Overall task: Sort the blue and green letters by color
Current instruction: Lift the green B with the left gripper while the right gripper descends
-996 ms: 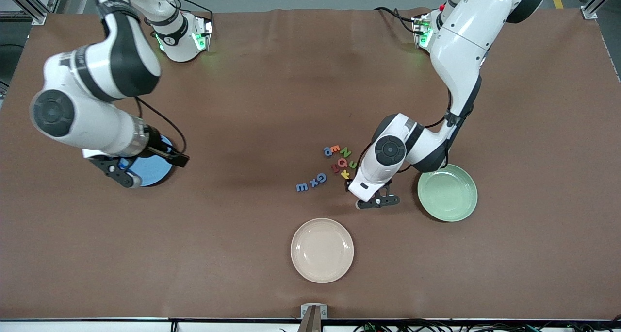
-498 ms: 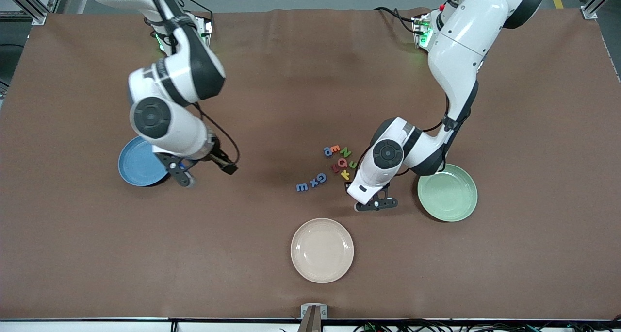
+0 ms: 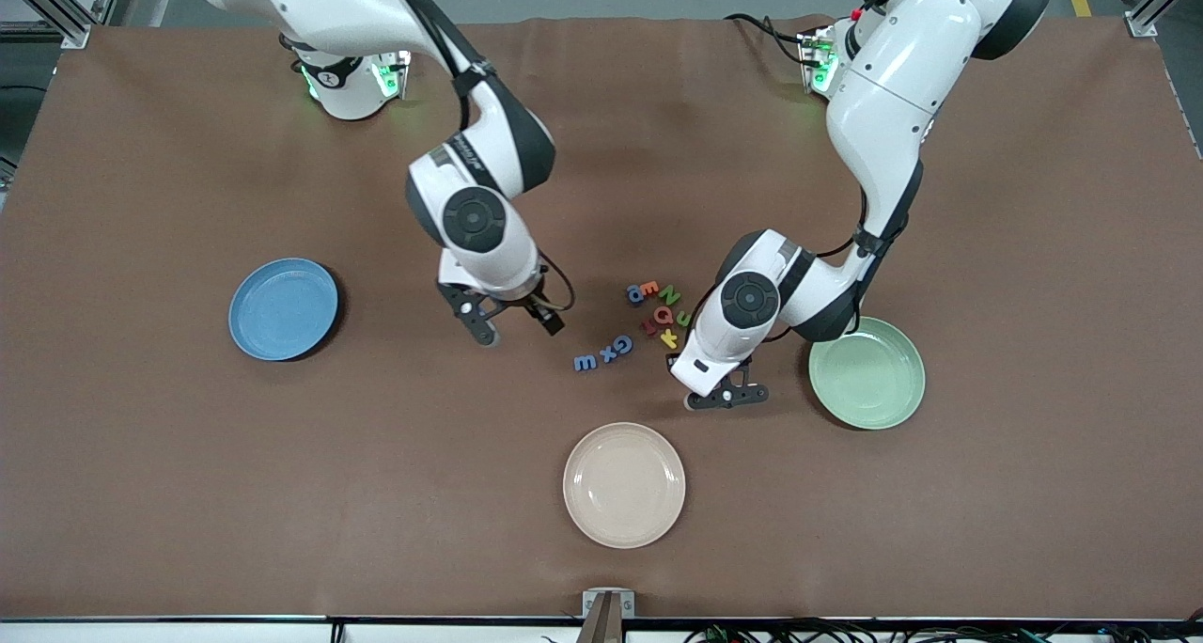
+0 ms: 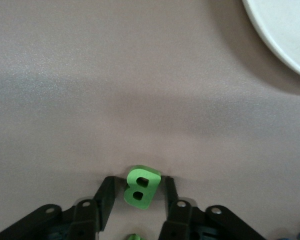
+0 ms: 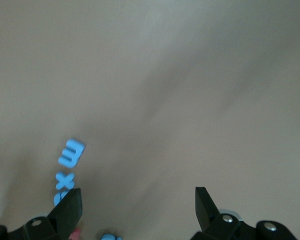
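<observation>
Front view, from where I stand: the left gripper (image 3: 728, 397) is down on the table at five o'clock from the letter pile, its jaws open but narrow, one on each side of the green B (image 4: 141, 186), with a thin gap on one side. The right gripper (image 3: 519, 328) hangs spread wide and empty at nine o'clock from the blue letters (image 3: 585, 362). I'd say the step is picking up the B; next comes a firm pinch, a lift, and a carry to the green plate (image 3: 907, 413) at three o'clock.
</observation>
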